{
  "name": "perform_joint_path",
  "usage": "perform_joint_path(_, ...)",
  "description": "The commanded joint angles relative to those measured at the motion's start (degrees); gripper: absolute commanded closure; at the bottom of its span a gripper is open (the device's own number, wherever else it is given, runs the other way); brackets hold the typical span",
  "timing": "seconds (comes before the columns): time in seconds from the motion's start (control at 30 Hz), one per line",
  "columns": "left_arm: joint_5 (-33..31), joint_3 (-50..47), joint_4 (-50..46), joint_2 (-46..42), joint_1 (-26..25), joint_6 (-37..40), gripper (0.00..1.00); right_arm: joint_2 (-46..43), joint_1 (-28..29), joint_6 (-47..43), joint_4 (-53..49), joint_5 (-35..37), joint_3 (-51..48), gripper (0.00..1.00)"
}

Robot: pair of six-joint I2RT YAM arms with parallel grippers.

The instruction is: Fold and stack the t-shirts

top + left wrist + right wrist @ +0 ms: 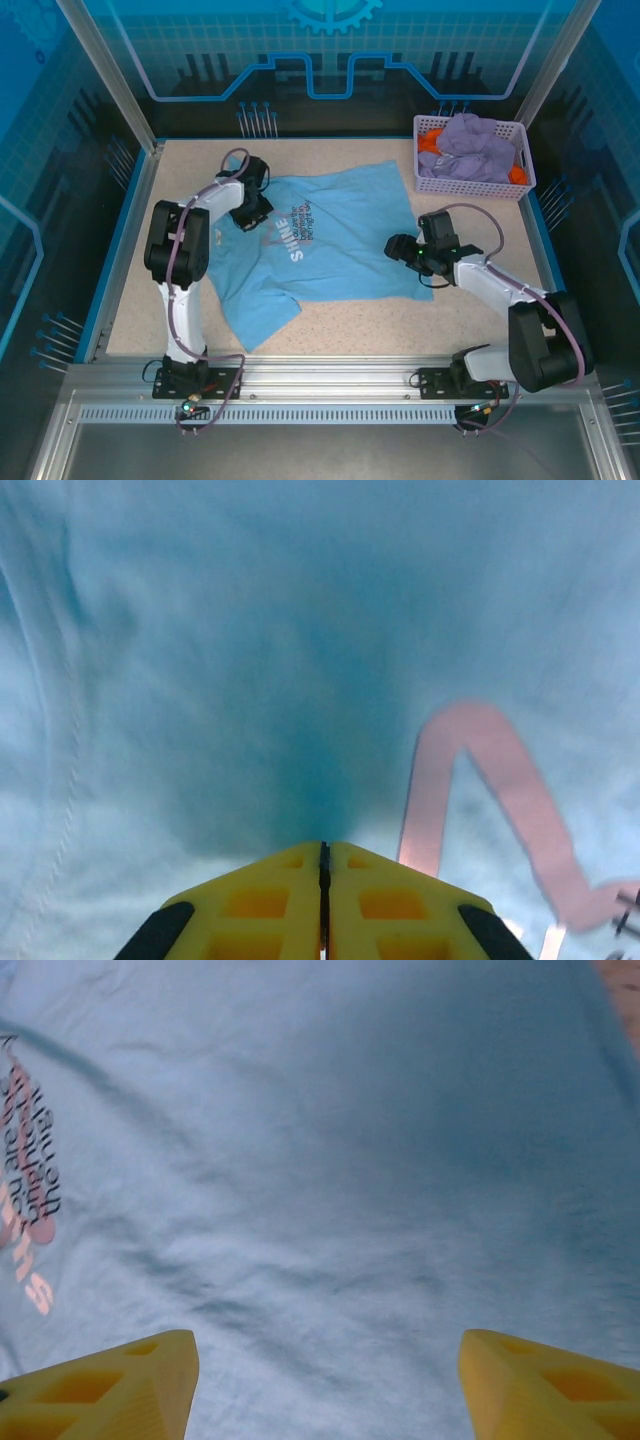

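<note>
A light blue t-shirt (340,240) lies spread on the table, its white and pink chest lettering (290,225) facing up. My left gripper (258,213) rests on the shirt's left side beside the lettering. In the left wrist view its yellow fingers (270,900) are pressed together, the gripper (322,846) shut on the blue cloth (250,660) at its tips, with part of a pink outline (500,770) to the right. My right gripper (396,247) hovers over the shirt's right part. It stands open (325,1385) above the wrinkled cloth (330,1160), with nothing between the fingers.
A lavender mesh basket (475,188) at the back right corner holds a lavender-purple t-shirt (472,140) and an orange one (432,140). A raised blue border (125,250) frames the speckled table. The shirt's lower left sleeve (255,310) reaches toward the near edge.
</note>
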Motion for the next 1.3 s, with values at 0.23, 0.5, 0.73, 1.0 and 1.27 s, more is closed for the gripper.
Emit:
perform_joint_path(0.23,-5.6,3.6,-8.3,3.9,7.8,4.8,0.86,2.8,-5.2,4.1,0.9,-2.9,-2.0,0.27)
perform_joint_path(0.5,-5.3,16.6,-14.0,11.6,10.2,8.9,0.84,-0.5,-5.2,4.2,0.6,-1.0,-3.1,0.26)
perform_joint_path(0.73,-5.6,37.7,-23.9,23.6,10.3,11.5,0.82,-1.3,-5.1,3.5,0.9,-0.9,-3.2,0.25)
perform_joint_path(1.0,-3.6,40.5,-26.0,16.8,10.2,11.3,0.52,-5.3,-5.0,2.4,-7.4,-1.3,-0.9,0.25)
perform_joint_path(1.27,0.2,0.4,-12.1,-24.5,4.6,6.2,0.39,-6.0,5.0,-2.6,-28.5,-0.7,5.2,0.33)
